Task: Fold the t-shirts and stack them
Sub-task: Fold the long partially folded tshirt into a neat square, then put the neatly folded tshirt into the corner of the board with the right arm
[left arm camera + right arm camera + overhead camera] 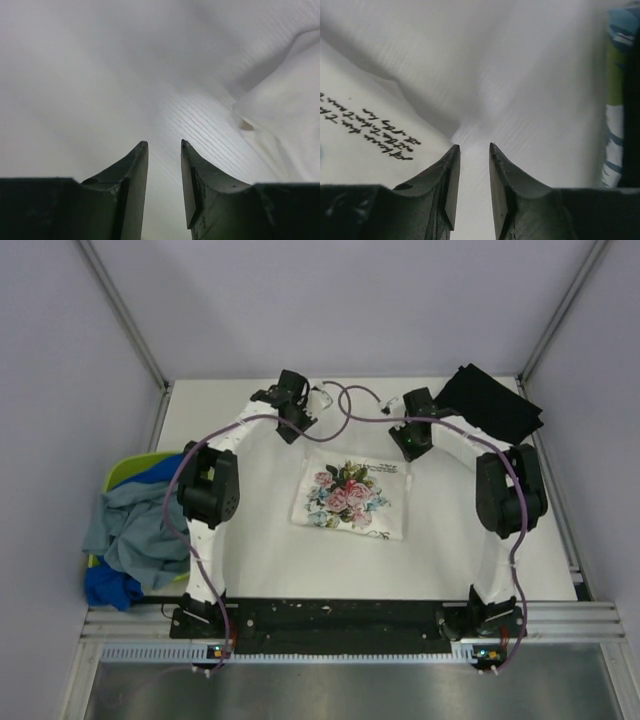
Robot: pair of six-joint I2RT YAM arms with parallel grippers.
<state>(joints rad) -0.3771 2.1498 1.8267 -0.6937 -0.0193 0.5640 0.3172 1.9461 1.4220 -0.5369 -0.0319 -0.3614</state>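
White floral shirt (352,498) lies flat; left gripper (164,143) jaws slightly apart over table beside cloth, right gripper (474,145) likewise at cloth's edge, neither gripping.

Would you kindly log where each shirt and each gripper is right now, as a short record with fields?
floral white shirt: centre, print up
black shirt: far right corner
grey-blue shirt: heaped in green basket, left edge
blue shirt: same heap
left gripper: fingers slightly apart over table beside white cloth
right gripper: fingers slightly apart over white cloth beside printed script
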